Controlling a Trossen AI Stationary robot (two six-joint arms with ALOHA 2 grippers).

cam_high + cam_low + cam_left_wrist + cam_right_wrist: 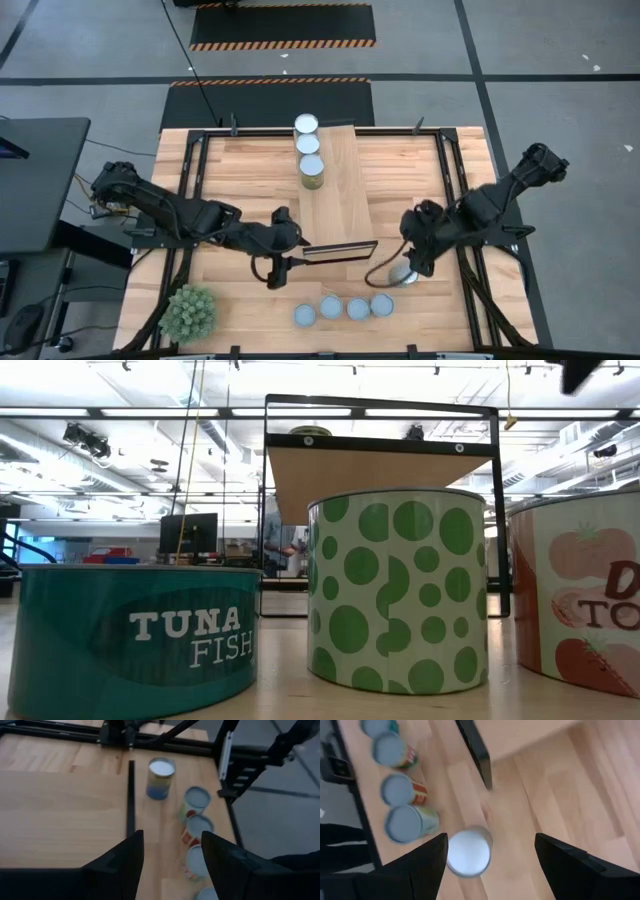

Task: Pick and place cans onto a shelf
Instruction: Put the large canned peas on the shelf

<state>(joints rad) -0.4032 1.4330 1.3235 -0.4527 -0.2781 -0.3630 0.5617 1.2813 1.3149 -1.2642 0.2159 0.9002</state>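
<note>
The left gripper [288, 262] waits by the near end of the shelf [342, 185], fingers apart and empty. Three cans [308, 144] already stand in a row at the shelf's far end; four more [343, 308] wait in a line by the table's near edge. Right of the shelf's near end, the right gripper [413, 268] hangs over a lone can [468, 851], fingers spread wide – nothing held. I judge this the approach step – next it must lower around that can and close.
</note>
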